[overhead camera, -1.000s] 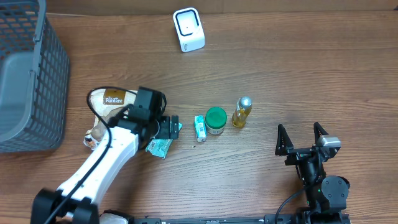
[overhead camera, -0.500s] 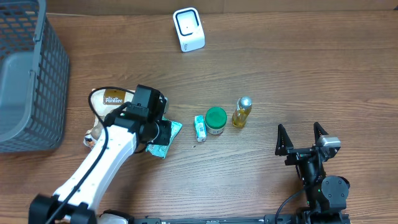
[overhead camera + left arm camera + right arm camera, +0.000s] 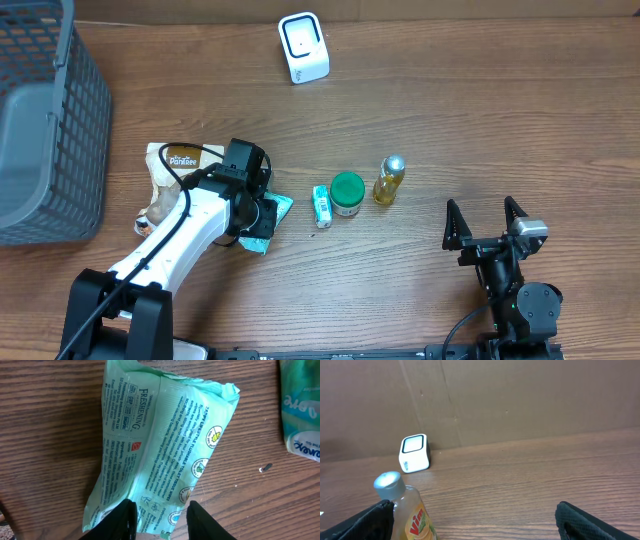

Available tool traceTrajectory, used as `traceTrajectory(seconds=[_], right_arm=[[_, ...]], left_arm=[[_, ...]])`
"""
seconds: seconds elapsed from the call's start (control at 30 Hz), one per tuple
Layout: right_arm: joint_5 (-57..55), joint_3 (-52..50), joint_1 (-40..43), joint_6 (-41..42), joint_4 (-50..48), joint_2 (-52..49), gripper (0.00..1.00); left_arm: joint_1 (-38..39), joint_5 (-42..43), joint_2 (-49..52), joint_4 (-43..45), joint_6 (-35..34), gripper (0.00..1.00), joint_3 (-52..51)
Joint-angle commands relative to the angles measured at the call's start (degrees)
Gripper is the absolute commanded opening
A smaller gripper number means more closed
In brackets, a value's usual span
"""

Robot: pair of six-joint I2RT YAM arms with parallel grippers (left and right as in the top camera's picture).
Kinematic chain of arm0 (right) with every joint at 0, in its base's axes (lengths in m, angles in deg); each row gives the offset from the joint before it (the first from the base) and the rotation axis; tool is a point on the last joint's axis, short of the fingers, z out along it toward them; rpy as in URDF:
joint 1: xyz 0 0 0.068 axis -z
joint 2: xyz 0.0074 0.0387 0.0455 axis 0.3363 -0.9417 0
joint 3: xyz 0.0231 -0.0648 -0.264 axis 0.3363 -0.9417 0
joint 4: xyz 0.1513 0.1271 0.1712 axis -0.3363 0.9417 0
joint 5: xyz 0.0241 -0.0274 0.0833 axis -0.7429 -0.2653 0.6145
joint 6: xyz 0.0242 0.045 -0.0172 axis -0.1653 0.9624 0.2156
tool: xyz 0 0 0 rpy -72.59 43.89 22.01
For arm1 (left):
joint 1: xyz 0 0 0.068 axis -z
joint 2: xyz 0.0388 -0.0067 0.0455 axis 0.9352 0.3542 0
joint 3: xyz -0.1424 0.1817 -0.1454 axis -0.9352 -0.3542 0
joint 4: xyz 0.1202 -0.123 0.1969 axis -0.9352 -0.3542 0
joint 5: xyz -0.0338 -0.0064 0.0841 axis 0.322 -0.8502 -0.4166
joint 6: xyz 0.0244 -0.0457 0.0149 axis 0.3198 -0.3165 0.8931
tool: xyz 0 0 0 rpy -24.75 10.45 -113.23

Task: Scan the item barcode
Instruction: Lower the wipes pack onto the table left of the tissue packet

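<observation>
The item is a mint-green pack of wipes (image 3: 165,445), lying flat on the wood table with its printed back up; I cannot pick out a barcode on it. My left gripper (image 3: 161,510) has its two black fingers at the pack's near end. From overhead the pack (image 3: 272,216) sticks out from under the left gripper (image 3: 260,212), left of centre. The white scanner (image 3: 303,47) stands at the far edge, also in the right wrist view (image 3: 414,453). My right gripper (image 3: 486,218) rests open and empty at the front right.
A grey mesh basket (image 3: 45,130) fills the far left. A snack bag (image 3: 170,175) lies under the left arm. A small white-green packet (image 3: 321,205), a green-lidded jar (image 3: 347,193) and a yellow Vim bottle (image 3: 389,179) stand mid-table; the bottle (image 3: 407,510) is close to the right gripper's left finger.
The left gripper's fingers came in from wide open onto the wipes pack, and the arm shifted slightly. The right arm has stayed still.
</observation>
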Motion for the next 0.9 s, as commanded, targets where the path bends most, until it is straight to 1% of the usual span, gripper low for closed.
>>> traceTrajectory(seconds=[0.0,0.17,0.27,0.3,0.37,0.43,0.6,0.87], right_arm=[[-0.24,-0.61,-0.31,0.22,-0.15,0.46,1.0],[-0.24,-0.61,-0.31,0.22,-0.15,0.46,1.0],[-0.24,-0.61,-0.31,0.22,-0.15,0.46,1.0],[-0.24,-0.61,-0.31,0.22,-0.15,0.46,1.0],[-0.24,-0.61,-0.31,0.22,-0.15,0.46,1.0],[-0.24,-0.61,-0.31,0.22,-0.15,0.46,1.0],[-0.24,-0.61,-0.31,0.22,-0.15,0.46,1.0],[-0.24,-0.61,-0.31,0.22,-0.15,0.46,1.0]], left_arm=[[-0.09,-1.01,0.42,0.15,1.46,0.38,0.28],[-0.26,-1.29,0.39,-1.62,1.49,0.4,2.38],[-0.26,-3.23,0.39,-1.88,1.44,0.39,2.73],[-0.26,-4.24,0.46,-1.92,1.44,0.38,2.71],[-0.26,-6.23,0.48,-2.49,1.44,0.31,2.71],[-0.24,-6.78,0.5,-3.1,1.42,0.31,2.6],[-0.24,-7.17,0.5,-3.26,1.42,0.34,0.79],[-0.09,-5.46,0.5,-0.28,1.42,0.38,-0.9]])
